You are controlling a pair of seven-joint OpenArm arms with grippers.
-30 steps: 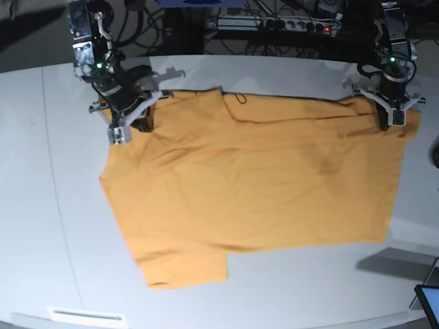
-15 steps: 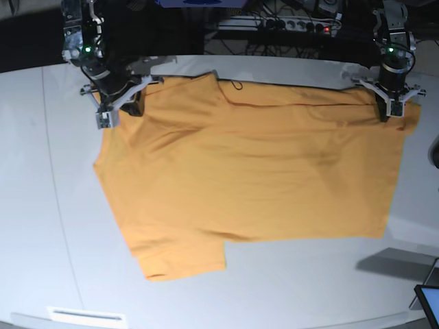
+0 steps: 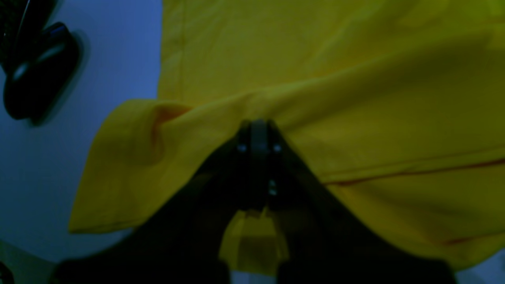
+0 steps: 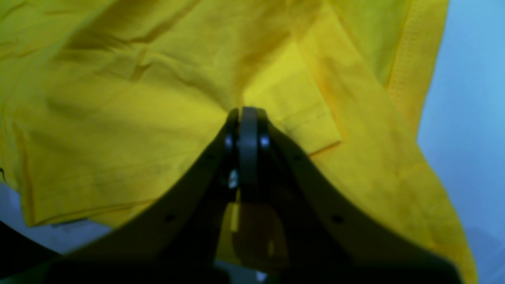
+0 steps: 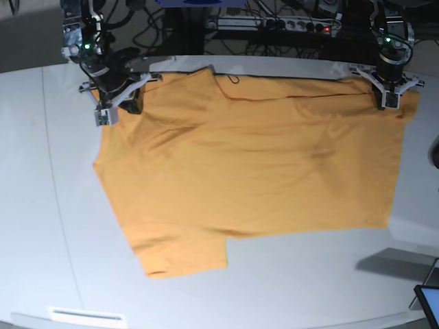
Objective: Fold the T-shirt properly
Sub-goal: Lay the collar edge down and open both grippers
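Note:
The orange-yellow T-shirt [image 5: 254, 164] lies spread flat on the white table [image 5: 41, 205], one sleeve reaching toward the front left. My left gripper [image 5: 386, 104] is at the shirt's far right corner, and the left wrist view shows the left gripper [image 3: 258, 125] shut on a raised fold of the T-shirt [image 3: 355, 98]. At the far left corner, my right gripper [image 5: 103, 118] is also shut on cloth. In the right wrist view the right gripper [image 4: 244, 113] pinches the T-shirt [image 4: 138, 98] near a stitched hem.
A power strip [image 5: 274, 25] and cables lie behind the table's far edge. A dark object [image 3: 37, 71] rests on the table beside the left gripper. A screen corner [image 5: 429, 301] shows at the front right, and a white strip [image 5: 86, 315] at the front left.
Both grippers have moved toward the table's far edge, dragging the shirt's far edge with them. The whole shirt has slid away and lies flatter.

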